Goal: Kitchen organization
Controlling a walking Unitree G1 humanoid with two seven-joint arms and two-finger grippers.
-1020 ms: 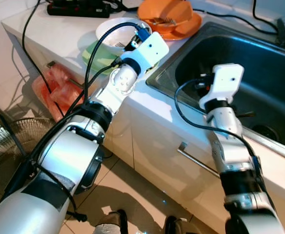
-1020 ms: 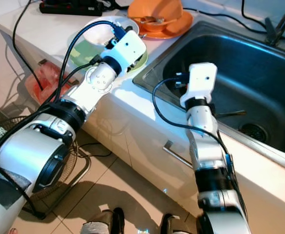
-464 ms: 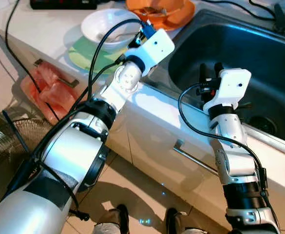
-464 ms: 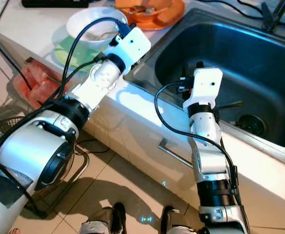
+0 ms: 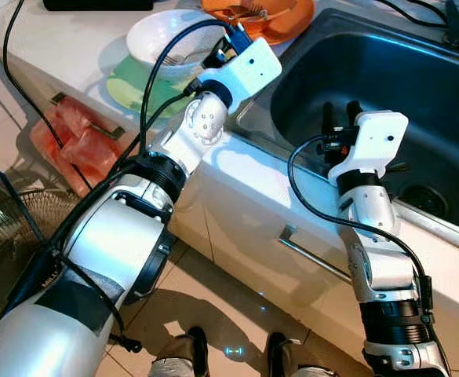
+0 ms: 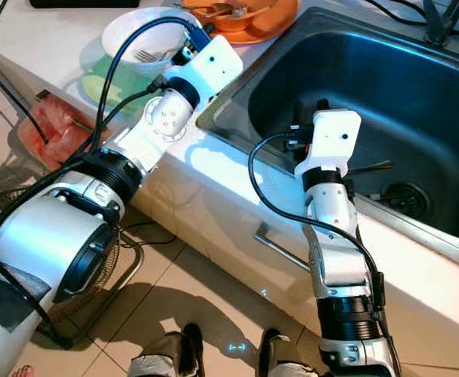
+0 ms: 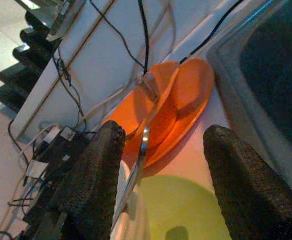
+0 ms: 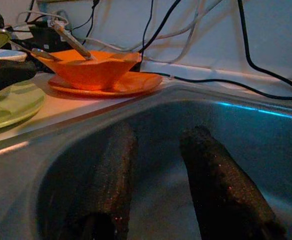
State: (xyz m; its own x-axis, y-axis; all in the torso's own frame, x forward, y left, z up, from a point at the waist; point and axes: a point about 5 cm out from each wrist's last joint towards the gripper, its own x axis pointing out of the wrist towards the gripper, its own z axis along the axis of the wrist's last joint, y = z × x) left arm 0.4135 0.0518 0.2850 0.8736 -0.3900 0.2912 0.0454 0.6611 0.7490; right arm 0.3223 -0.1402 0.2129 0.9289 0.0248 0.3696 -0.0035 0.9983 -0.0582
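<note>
From the head camera I see my left gripper (image 5: 223,53) over the white ceramic bowl (image 5: 166,35) on the green plate (image 5: 139,82), and my right gripper (image 5: 339,122) inside the steel sink (image 5: 417,78). The left wrist shows fingers (image 7: 93,185) spread before the orange bowl (image 7: 155,107). The right wrist shows fingers (image 8: 111,185) apart, empty.

Two bowls (image 5: 166,38), perhaps two plates (image 5: 135,85), one sink (image 5: 417,94).

Left gripper (image 7: 160,165) reaching forward, jaws apart, right gripper (image 8: 158,175) extended, jaws apart
</note>
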